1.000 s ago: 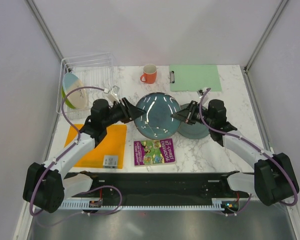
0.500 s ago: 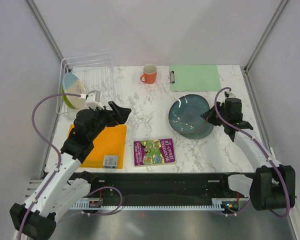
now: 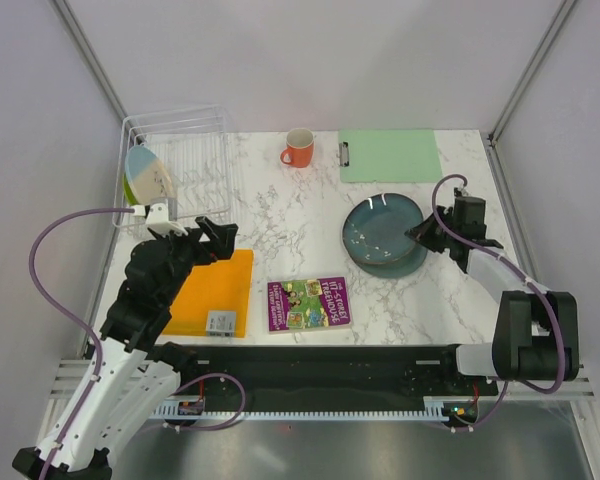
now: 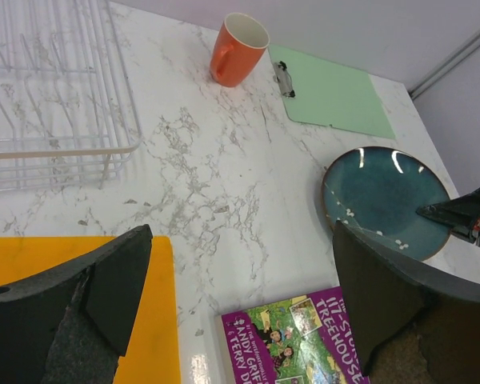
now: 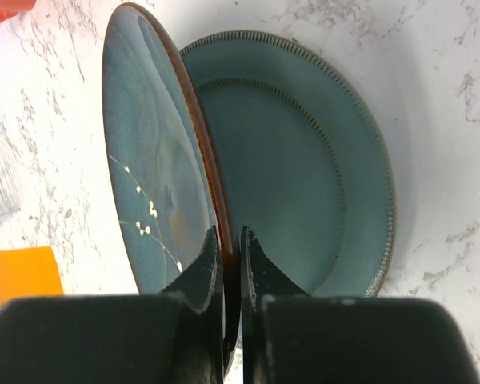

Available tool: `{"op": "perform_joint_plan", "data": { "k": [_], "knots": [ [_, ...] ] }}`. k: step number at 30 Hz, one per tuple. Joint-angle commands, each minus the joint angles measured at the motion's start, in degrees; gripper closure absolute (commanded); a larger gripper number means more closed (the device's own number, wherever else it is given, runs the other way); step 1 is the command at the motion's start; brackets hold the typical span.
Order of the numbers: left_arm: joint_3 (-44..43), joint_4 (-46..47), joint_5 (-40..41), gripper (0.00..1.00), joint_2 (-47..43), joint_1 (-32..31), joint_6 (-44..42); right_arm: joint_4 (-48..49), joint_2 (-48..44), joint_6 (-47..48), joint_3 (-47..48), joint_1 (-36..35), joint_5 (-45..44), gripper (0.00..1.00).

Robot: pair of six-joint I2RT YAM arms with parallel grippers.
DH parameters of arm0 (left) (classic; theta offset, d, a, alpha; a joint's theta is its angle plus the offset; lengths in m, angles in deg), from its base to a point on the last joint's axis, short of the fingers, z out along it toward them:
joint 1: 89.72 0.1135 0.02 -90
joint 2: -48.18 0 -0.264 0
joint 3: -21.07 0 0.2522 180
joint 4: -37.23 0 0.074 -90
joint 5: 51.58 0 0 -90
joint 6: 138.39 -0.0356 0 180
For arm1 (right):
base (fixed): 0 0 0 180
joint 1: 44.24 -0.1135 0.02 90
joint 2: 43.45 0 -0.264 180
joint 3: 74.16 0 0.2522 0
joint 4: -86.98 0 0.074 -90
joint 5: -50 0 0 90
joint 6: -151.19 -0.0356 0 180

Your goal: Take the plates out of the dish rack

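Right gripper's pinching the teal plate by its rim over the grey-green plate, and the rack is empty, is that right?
Not quite: the rack isn't empty. The top view shows a cream-and-blue plate standing in it. The right gripper does pinch the teal plate by its rim over the grey-green plate.
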Motion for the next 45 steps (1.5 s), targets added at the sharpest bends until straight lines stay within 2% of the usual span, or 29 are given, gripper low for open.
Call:
{"op": "perform_joint_plan", "data": {
  "k": [1,5,6,8,14,26,29,33,36,39,40,42,45],
  "knots": [
    [-0.8,-1.6,2.0,0.0,0.1,0.2,-3.2,9.5,1.6,-2.1,-1.1,1.3,1.7,1.0],
    [-0.4,-1.6,2.1,0.0,0.6,0.2,-3.3,9.2,5.3,-2.2,-2.0,1.4,3.4,0.93],
    [-0.5,-1.6,2.2,0.0,0.7,0.2,-3.4,8.7,6.2,-1.9,-1.8,1.4,4.0,0.83],
    [-0.6,-1.6,2.2,0.0,0.9,0.2,-3.6,6.9,7.7,-1.3,-2.0,1.4,4.0,0.72],
    [-0.2,-1.7,2.7,0.0,1.3,0.2,-3.6,3.8,5.8,1.1,-3.2,1.4,1.3,0.41],
    [-1.0,-1.8,4.7,0.0,3.6,0.2,-4.4,-10.3,-1.8,8.7,0.3,1.4,0.6,0.35],
    [-2.0,-2.1,6.1,0.0,4.8,0.2,-5.2,-13.1,-2.6,10.2,1.1,1.4,0.9,0.27],
    [-3.6,-2.9,8.4,0.0,6.7,0.2,-6.3,-16.8,-3.3,11.2,2.2,1.4,-0.7,0.26],
    [-6.3,-3.6,13.2,0.0,8.5,0.2,-8.0,-19.0,-6.0,10.0,2.5,1.3,-4.6,0.26],
    [-9.2,-1.8,21.9,0.0,12.0,0.2,-11.8,-19.2,-15.1,9.3,1.9,1.3,-9.3,0.23],
    [-10.1,-1.1,26.0,0.0,13.2,0.4,-13.0,-19.4,-17.0,9.4,2.4,1.3,-9.7,0.22],
    [-13.9,0.6,29.1,0.0,18.3,0.7,-17.4,-20.0,-20.9,9.5,3.1,1.3,-9.9,0.21],
    [-19.4,2.0,35.5,0.0,24.4,1.3,-22.6,-21.3,-22.3,10.2,4.9,1.3,-9.4,0.19]
  ]
}}
